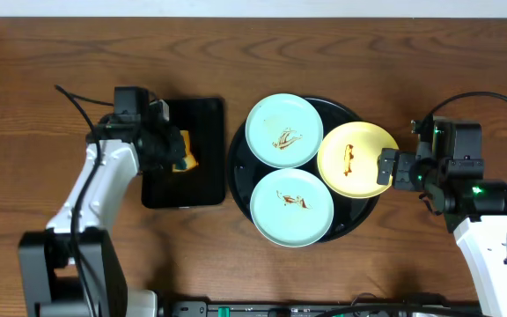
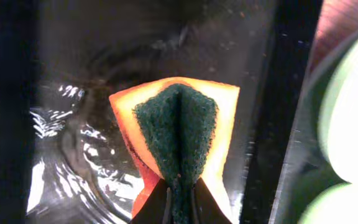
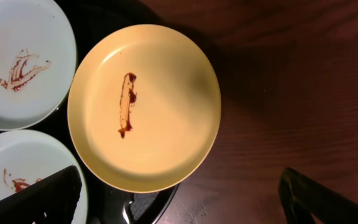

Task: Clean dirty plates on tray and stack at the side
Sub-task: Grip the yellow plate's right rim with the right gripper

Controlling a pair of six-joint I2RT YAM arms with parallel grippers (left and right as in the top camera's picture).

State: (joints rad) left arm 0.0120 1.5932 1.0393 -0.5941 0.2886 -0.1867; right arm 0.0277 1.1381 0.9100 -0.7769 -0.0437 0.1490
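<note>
Three plates sit on the round tray [image 1: 238,172], each smeared brown at its centre. Nearest the robot is a mint plate [image 1: 293,207]. The yellow plate [image 1: 356,158] lies beyond it to the right, reaching past the tray's rim, and a second mint plate [image 1: 283,130] lies farthest, to the left. The right gripper [image 3: 179,186] hangs at the yellow plate's right edge, fingers [image 3: 48,196] spread wide and grasping nothing. In the wrist view the plate's near rim falls between them, with most of the plate ahead of the tips. Neither finger touches the plate. The left gripper [image 2: 179,208] is over the small tray [image 1: 202,119], just left of the round tray and apart from the plates. Its fingers are clenched on a sponge [image 2: 176,134], orange with a green scouring face, which is folded by the pinch. Whether the sponge rests on the small tray cannot be told.
</note>
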